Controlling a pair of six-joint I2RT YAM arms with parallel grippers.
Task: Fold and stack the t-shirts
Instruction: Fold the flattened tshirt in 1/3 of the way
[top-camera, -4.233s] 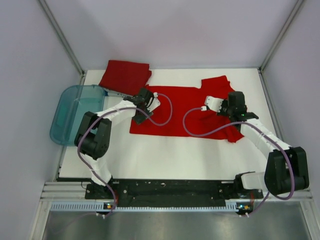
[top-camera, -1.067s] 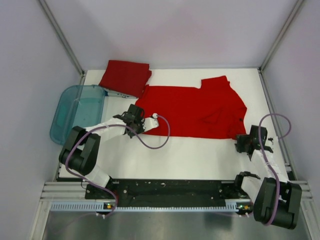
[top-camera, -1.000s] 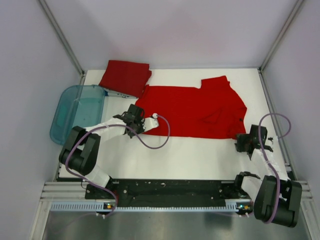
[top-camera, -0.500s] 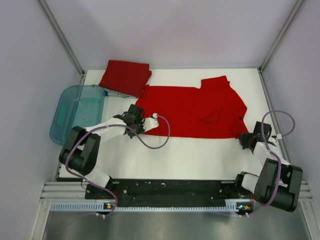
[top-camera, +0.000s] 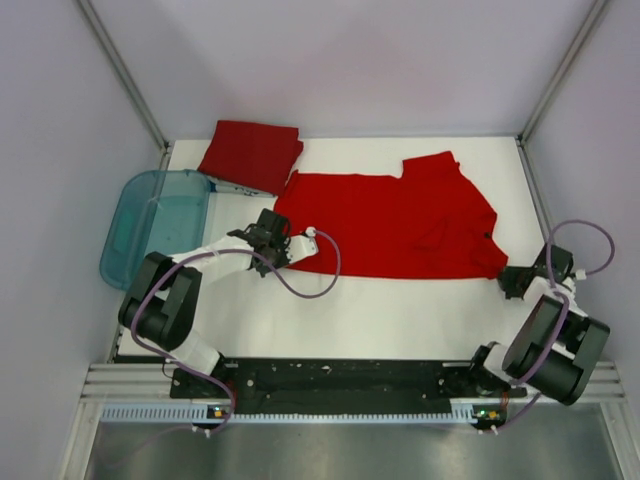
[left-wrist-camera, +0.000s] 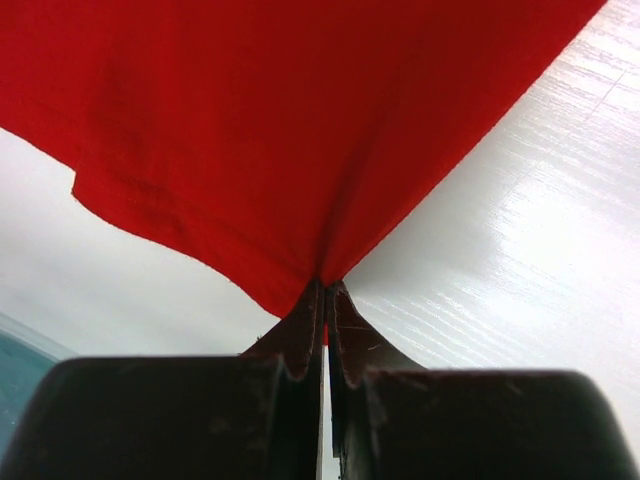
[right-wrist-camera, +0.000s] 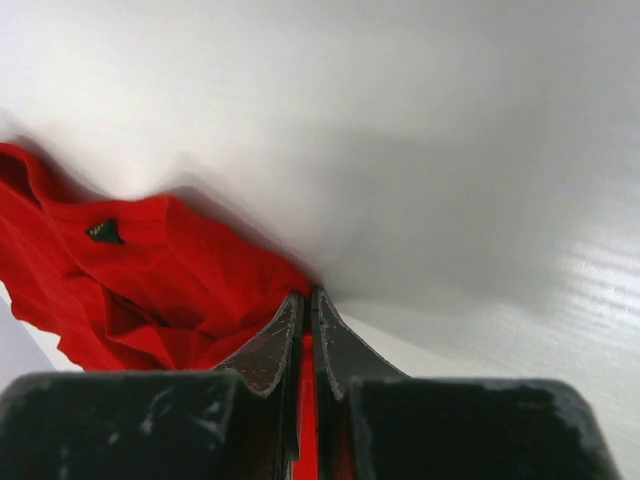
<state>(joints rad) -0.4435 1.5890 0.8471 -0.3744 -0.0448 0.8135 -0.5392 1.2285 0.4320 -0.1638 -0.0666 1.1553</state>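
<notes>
A red t-shirt (top-camera: 385, 225) lies spread across the white table, stretched between both arms. My left gripper (top-camera: 277, 252) pinches its near left corner; in the left wrist view the left gripper (left-wrist-camera: 326, 290) is shut on that t-shirt corner (left-wrist-camera: 290, 150). At the shirt's near right corner my right gripper (top-camera: 508, 278) grips the cloth; the right wrist view shows the right gripper (right-wrist-camera: 306, 298) shut, with red t-shirt fabric (right-wrist-camera: 180, 290) between the jaws. Another red t-shirt (top-camera: 250, 153) lies folded at the back left.
A translucent teal tub (top-camera: 155, 225) sits off the table's left edge. Grey walls and metal frame posts enclose the table (top-camera: 380, 310) on three sides. The arm bases and a black rail (top-camera: 340, 378) run along the near edge.
My right gripper has closed on the shirt's near right corner and moved right toward the table edge, pulling the cloth outward. The left arm has moved down to the near left corner and closed its gripper.
</notes>
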